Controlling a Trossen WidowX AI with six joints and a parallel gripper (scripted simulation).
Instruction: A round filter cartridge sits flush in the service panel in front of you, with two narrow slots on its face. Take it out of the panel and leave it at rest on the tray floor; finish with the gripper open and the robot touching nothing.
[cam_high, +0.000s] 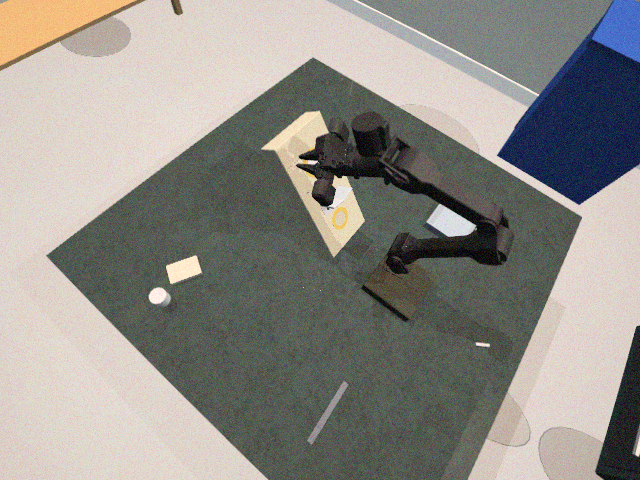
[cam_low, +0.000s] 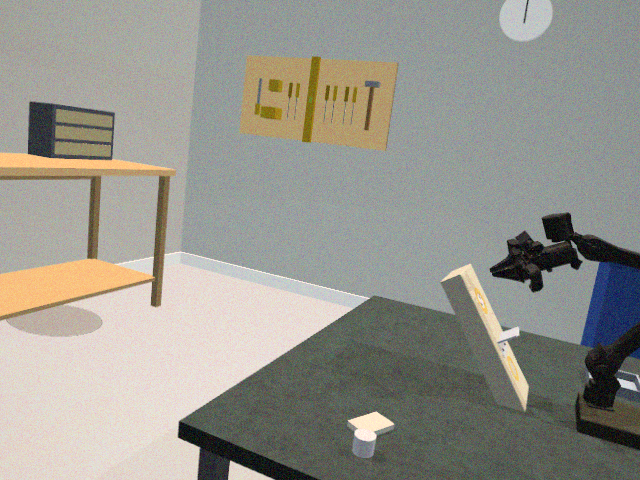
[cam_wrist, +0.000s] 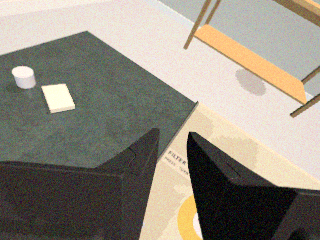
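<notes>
The cream service panel (cam_high: 342, 241) (cam_low: 521, 393) (cam_wrist: 250, 150) stands tilted on the dark table. The filter cartridge (cam_high: 312, 162) (cam_low: 481, 300) (cam_wrist: 196, 226) is a white disc inside the panel's upper yellow ring; the gripper partly hides it in the top view and the wrist view, and its slots are not clear. My gripper (cam_high: 299, 161) (cam_low: 491, 272) (cam_wrist: 173, 136) is open a little and empty, with a narrow gap between the fingertips. It is in front of the panel's upper part, clear of its face. The pale tray (cam_high: 450, 222) (cam_low: 626, 394) lies behind the arm's base, partly hidden by the arm.
A white plate (cam_high: 342, 196) (cam_low: 509, 334) sticks out of the panel's face below the cartridge, above a lower yellow ring (cam_high: 340, 218). A white cylinder (cam_high: 159, 296) (cam_low: 364, 443) (cam_wrist: 24, 77) and a cream block (cam_high: 184, 269) (cam_low: 371, 423) (cam_wrist: 58, 97) are on the table's far side from the base.
</notes>
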